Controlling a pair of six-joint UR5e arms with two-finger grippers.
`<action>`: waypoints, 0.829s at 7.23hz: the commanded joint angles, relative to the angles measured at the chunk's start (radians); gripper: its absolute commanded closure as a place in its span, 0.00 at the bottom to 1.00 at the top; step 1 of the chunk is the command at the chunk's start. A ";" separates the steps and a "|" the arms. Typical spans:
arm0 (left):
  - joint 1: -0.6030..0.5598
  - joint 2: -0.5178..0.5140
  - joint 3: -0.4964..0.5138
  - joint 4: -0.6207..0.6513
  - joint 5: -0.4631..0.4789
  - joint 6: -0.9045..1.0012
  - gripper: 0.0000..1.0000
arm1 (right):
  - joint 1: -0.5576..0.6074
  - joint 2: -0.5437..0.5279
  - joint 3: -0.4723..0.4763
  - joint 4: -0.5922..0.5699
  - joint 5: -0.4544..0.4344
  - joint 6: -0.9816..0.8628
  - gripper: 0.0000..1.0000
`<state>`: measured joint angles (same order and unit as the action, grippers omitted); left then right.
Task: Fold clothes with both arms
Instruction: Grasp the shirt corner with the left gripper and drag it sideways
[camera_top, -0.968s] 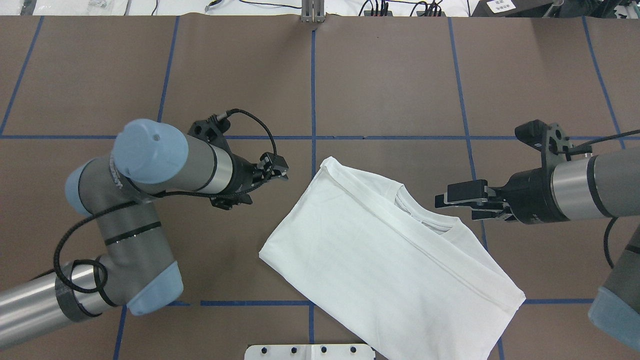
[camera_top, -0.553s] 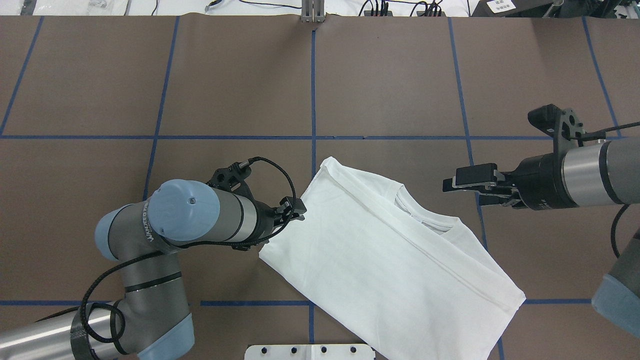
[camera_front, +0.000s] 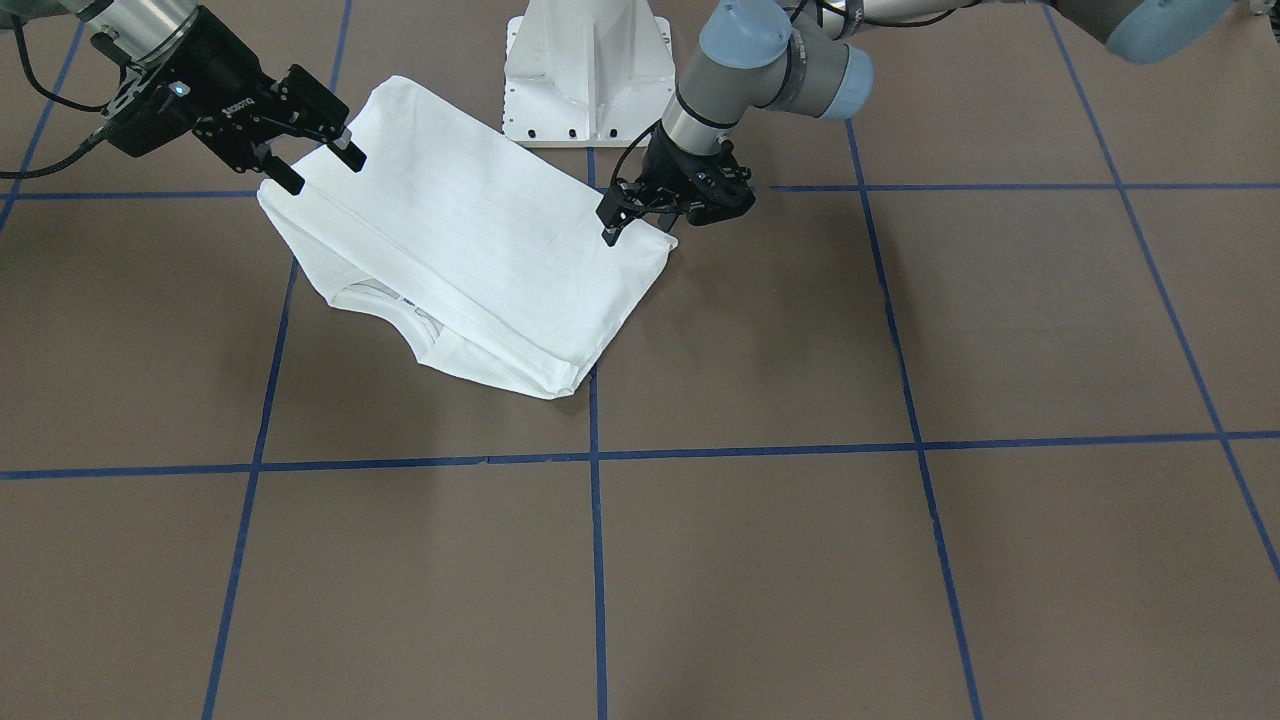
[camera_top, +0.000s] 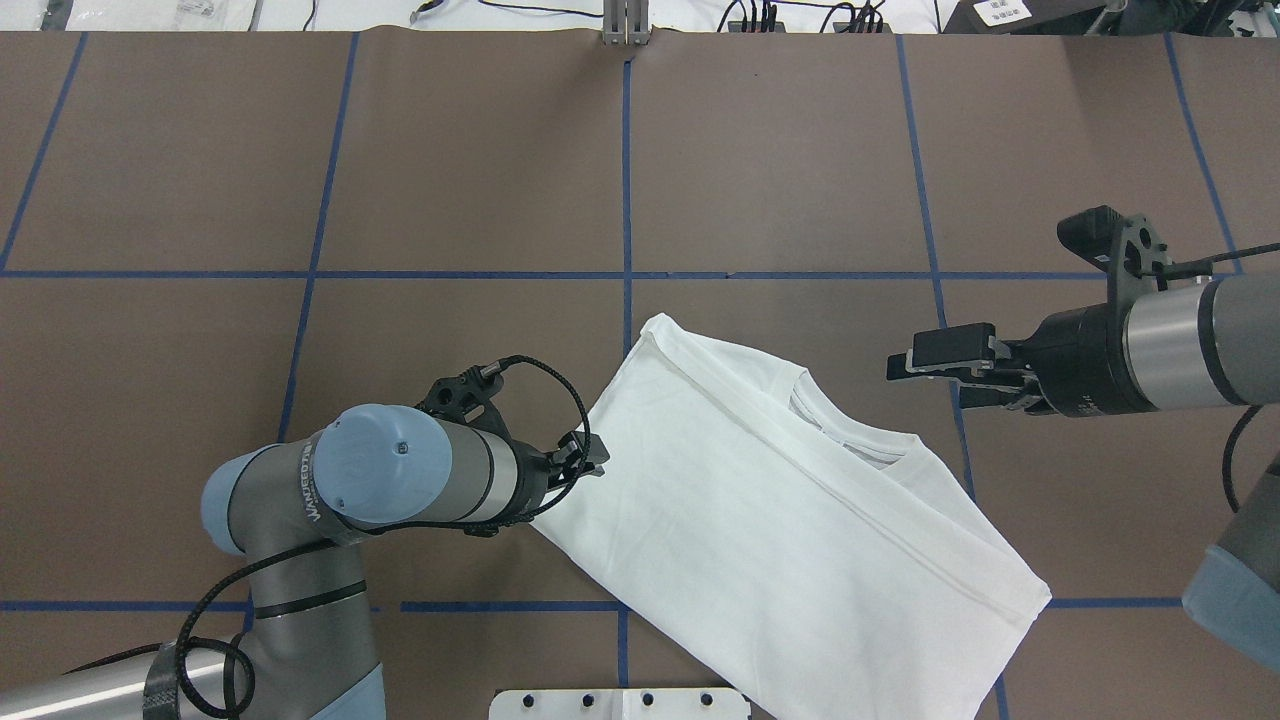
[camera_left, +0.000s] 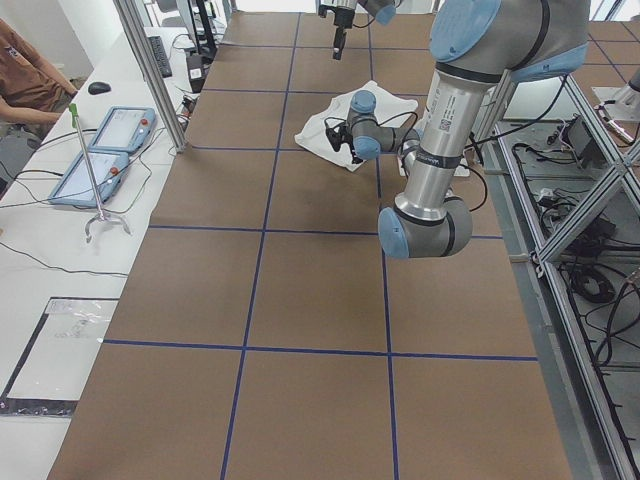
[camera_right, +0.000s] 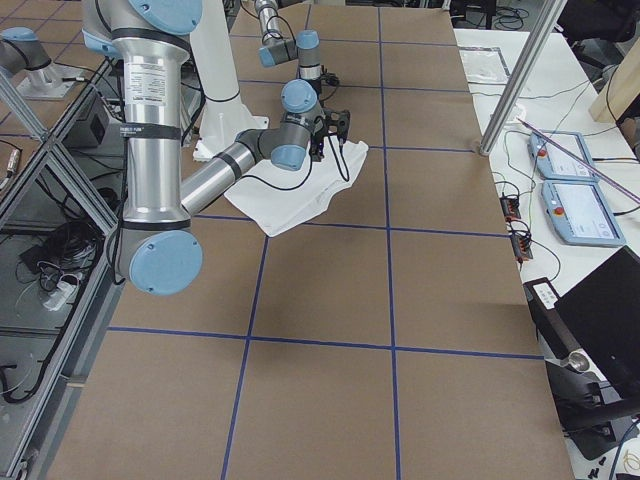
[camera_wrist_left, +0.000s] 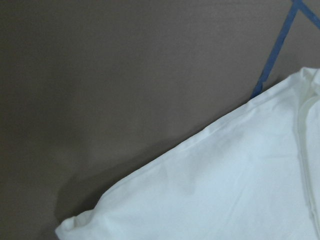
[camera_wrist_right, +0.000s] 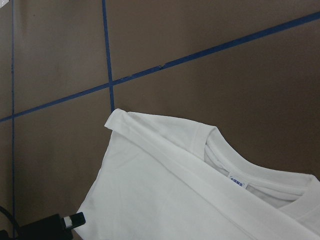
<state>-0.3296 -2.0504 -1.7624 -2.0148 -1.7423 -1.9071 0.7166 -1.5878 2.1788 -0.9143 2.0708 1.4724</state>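
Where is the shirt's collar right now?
Overhead view: the collar lies right of centre, on the far-right edge of the white shirt, near the open right tool hovering beside it.

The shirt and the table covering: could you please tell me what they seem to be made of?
The shirt looks like soft, matte white knit, probably cotton: it folds limply and its collar is ribbed. The table covering looks like matte brown paper or card, flat and without sheen; the blue lines on it are likely tape.

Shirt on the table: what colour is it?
The shirt is plain white, clearest in the overhead exterior view.
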 joint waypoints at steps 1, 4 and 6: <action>0.000 0.010 0.009 0.001 0.026 -0.001 0.01 | 0.003 0.000 -0.002 0.000 -0.001 0.000 0.00; 0.006 0.015 0.014 -0.001 0.027 -0.001 0.01 | 0.004 0.000 -0.005 -0.002 0.000 0.000 0.00; 0.020 0.015 0.024 -0.001 0.027 -0.004 0.01 | 0.006 0.000 -0.005 -0.002 0.000 0.000 0.00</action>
<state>-0.3180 -2.0357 -1.7449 -2.0156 -1.7152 -1.9097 0.7214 -1.5877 2.1740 -0.9157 2.0709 1.4726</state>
